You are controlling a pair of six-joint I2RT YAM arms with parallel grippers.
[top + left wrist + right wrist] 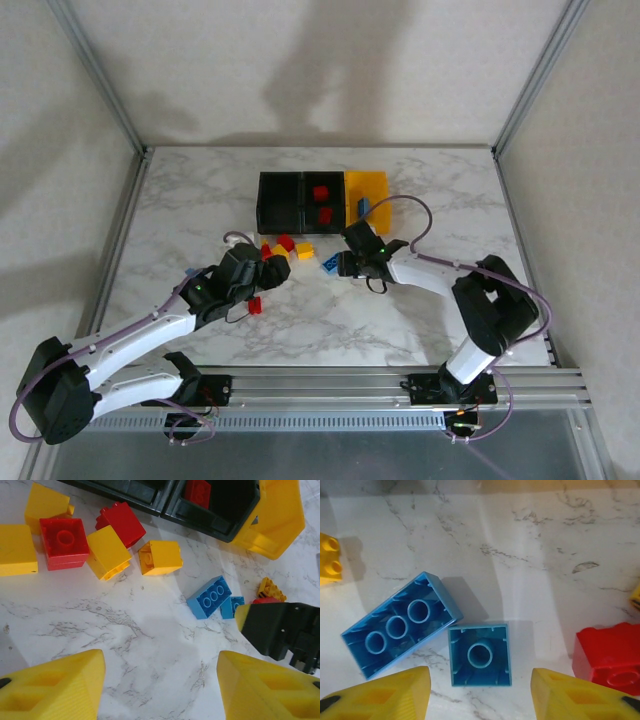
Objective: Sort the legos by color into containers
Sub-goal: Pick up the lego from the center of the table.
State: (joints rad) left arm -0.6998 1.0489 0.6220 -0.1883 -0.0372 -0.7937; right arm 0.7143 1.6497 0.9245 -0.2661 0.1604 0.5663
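The L arm is stretched low from its base at the near-left edge toward mid-tabletop, forearm angled up and to the right, wrist pitched down. The left gripper is held over the white marble-pattern tabletop. In the L wrist view its yellow fingers are spread apart w/ bare marble btw. them and nothing gripped. A loose cluster of small red and yellow plastic studded bricks is seen just ahead of it. A lone red brick lies beside the L wrist.

The R arm is folded: elbow raised at the right, forearm reaching left and low. The right gripper is brought down close to the tabletop. Its jaws are parted and gripping nothing. Btw. its yellow fingertips a small square blue plastic brick lies upside down, w/ a gap left on each side. A long blue plastic brick, also upside down, touches that brick's corner.

The row of three joined open-topped plastic bins, two black and one yellow, is set toward the far side of the tabletop. Two red bricks lie in the middle black bin.
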